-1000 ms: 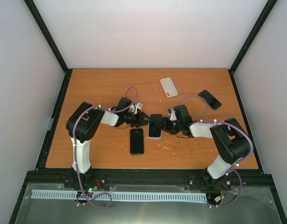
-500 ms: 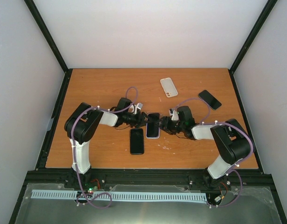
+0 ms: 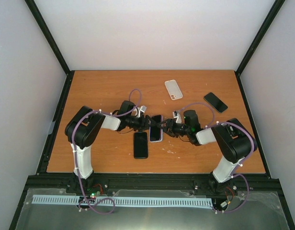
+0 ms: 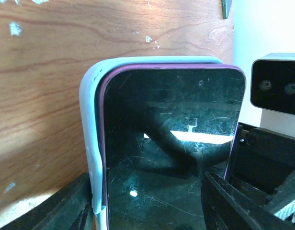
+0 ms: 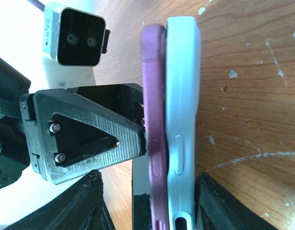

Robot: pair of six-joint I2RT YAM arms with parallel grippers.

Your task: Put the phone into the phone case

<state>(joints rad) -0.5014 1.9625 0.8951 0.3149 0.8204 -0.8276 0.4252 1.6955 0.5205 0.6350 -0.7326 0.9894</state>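
A phone (image 3: pixel 156 128) with a purple rim and dark screen (image 4: pixel 171 143) lies on a light blue phone case (image 4: pixel 89 143) at the table's middle. In the right wrist view the purple phone edge (image 5: pixel 154 120) stands partly out of the case wall (image 5: pixel 183 96), with a slit between them lower down. My left gripper (image 3: pixel 149 124) reaches in from the left, open, its jaws straddling phone and case (image 4: pixel 147 211). One of its fingers (image 5: pixel 114 139) touches the light blue case edge. My right gripper (image 3: pixel 164 128) comes from the right, open around both (image 5: pixel 150 206), with a gap on its left side.
A second black phone (image 3: pixel 141 144) lies just in front of the grippers. A white case (image 3: pixel 173 89) and another black phone (image 3: pixel 215 102) lie at the back right. The two wrist cameras (image 4: pixel 277 91) (image 5: pixel 78 36) face each other closely.
The right arm has pushed leftward, and phone and case have shifted slightly left with it. The left jaws have spread wider. The right jaws have narrowed a little.
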